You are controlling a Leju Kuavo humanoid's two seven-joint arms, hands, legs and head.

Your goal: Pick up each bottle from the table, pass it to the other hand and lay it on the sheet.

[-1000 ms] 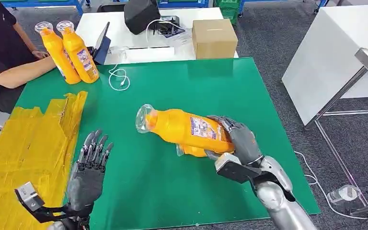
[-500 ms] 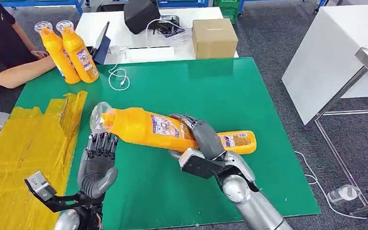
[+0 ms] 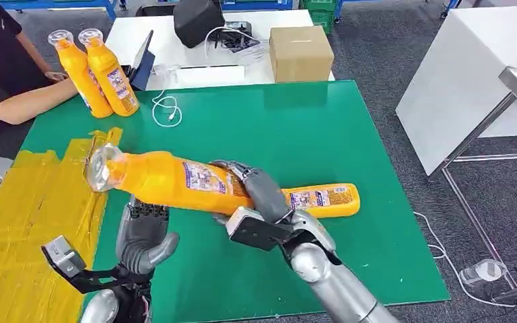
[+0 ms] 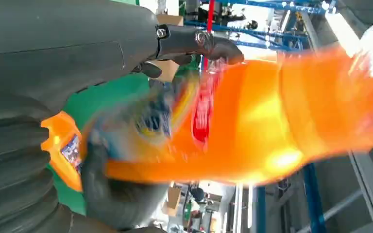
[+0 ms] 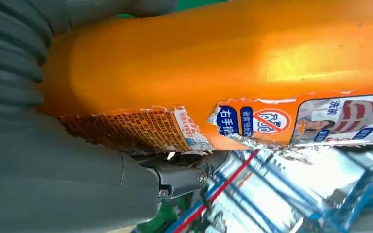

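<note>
- Presently, an orange bottle [image 3: 168,180] is grasped at its base end by the right hand [image 3: 256,195] and is held lying nearly level above the green table [image 3: 309,134], its clear cap pointing toward the yellow sheet [image 3: 33,222].
- The fingers of the right hand are wrapped over the bottle's labelled body, as is seen close up in the right wrist view, where a torn label [image 5: 252,121] is shown on the orange plastic.
- The left hand [image 3: 141,232] is raised just under the middle of the held bottle, palm upward, with its fingers [image 3: 145,210] spread and reaching to the bottle's underside; whether contact is made cannot be told.
- In the left wrist view the bottle [image 4: 272,121] is seen blurred just beyond the left hand's fingers, which are not closed around it.
- A second orange bottle [image 3: 323,200] is laid flat on the table, just behind the right hand.
- Two more orange bottles [image 3: 97,70] are stood upright side by side at the table's far left corner.
- A person's forearm [image 3: 27,104] is rested at that corner, beside the standing bottles.
- A white cable [image 3: 168,108] is coiled on the green surface near them, and a cardboard box [image 3: 301,52] is set on the white table beyond.
</note>
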